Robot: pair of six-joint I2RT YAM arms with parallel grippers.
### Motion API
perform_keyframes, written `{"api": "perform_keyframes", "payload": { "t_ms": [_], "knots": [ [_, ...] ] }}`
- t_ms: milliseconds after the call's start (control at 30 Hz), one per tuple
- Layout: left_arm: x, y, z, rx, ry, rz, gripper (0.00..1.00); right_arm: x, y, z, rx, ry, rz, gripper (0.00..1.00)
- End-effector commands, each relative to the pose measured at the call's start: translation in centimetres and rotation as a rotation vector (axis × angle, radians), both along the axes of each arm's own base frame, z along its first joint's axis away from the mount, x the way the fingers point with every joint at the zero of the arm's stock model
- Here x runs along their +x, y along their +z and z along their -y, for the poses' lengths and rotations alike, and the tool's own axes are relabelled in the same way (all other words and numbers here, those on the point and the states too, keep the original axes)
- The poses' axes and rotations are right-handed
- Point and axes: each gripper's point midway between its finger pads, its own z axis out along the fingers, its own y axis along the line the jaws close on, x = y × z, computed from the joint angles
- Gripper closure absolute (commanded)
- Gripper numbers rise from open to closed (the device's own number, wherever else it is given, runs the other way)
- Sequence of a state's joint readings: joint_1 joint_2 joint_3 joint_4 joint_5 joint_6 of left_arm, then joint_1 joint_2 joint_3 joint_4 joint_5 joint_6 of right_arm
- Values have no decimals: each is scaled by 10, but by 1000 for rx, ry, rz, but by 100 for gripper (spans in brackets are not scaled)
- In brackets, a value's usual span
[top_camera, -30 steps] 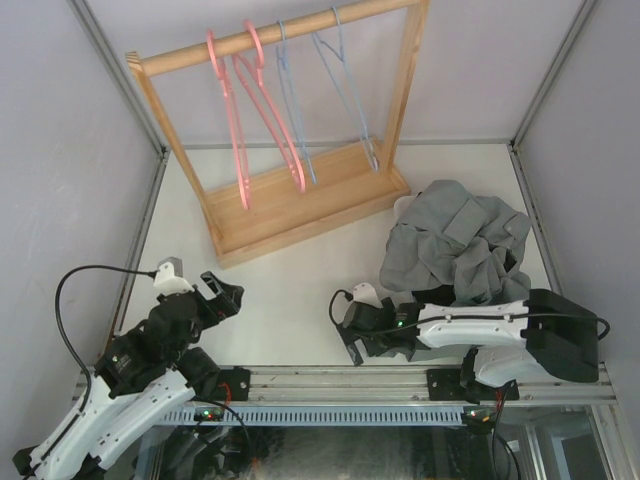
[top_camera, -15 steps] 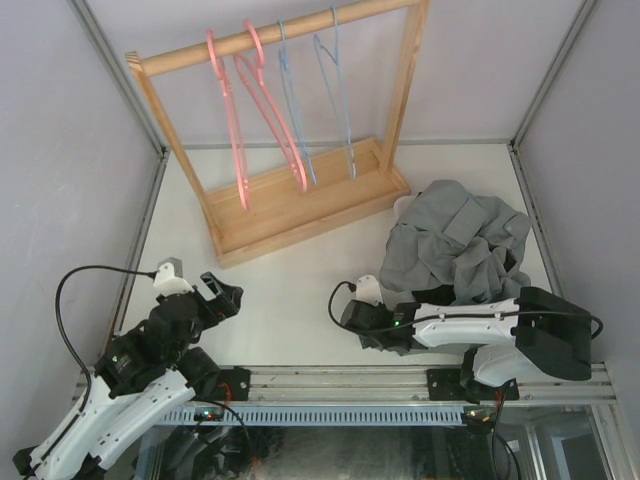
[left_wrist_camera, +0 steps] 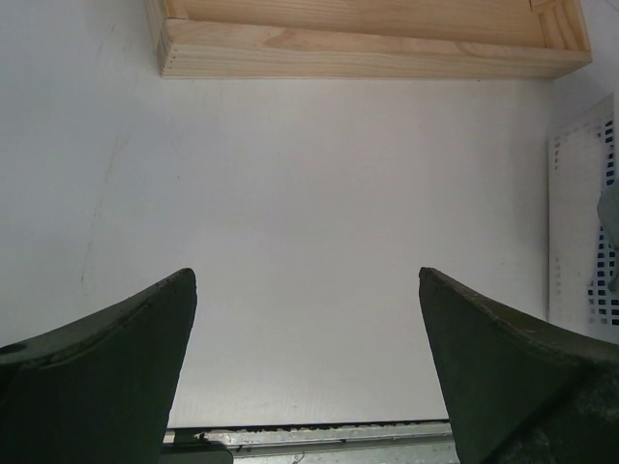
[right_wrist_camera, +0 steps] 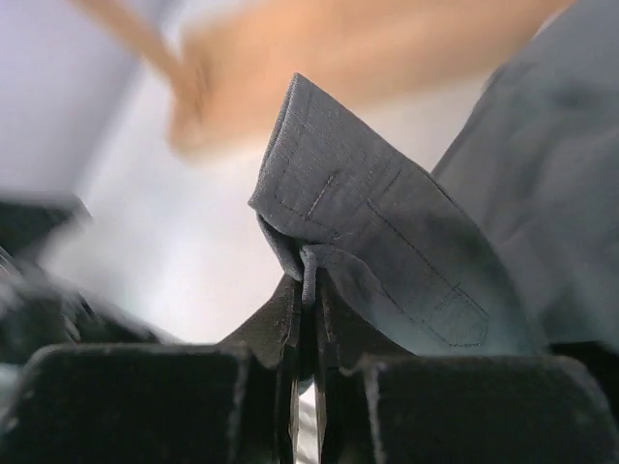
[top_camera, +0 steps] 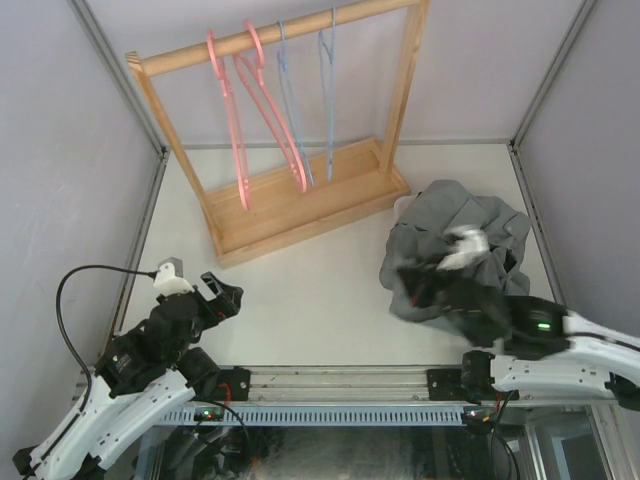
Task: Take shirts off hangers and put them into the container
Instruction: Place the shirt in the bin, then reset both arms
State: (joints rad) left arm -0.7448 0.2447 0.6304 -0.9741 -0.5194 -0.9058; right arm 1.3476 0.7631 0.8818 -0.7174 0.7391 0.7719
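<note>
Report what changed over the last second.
The right hand shut on a fold of the grey shirt low by the table and swung up with it. One blue hanger swung left. The left hand stayed open and still; rack and pink hangers unchanged.

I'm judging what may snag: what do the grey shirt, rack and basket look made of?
Grey shirt: matte woven cloth, stitched seams, soft folds. Rack: bare pale wood, visible grain. Basket: white perforated wall, likely plastic.

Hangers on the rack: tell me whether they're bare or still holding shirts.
Bare. All four hangers hang empty from the wooden rack; the grey shirt lies heaped apart from it.
</note>
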Motion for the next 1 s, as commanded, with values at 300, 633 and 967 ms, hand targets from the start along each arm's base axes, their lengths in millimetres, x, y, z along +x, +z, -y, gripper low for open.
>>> {"api": "perform_keyframes", "payload": {
  "t_ms": [300,633,967],
  "knots": [
    [7,20,5,-20,-6,42,0,116,94,151,-43,-525,216,100],
    [10,25,0,24,6,54,0,159,76,138,23,-344,-2,45],
    [37,13,0,81,44,-28,0,137,163,209,-57,-591,294,8]
  ]
}}
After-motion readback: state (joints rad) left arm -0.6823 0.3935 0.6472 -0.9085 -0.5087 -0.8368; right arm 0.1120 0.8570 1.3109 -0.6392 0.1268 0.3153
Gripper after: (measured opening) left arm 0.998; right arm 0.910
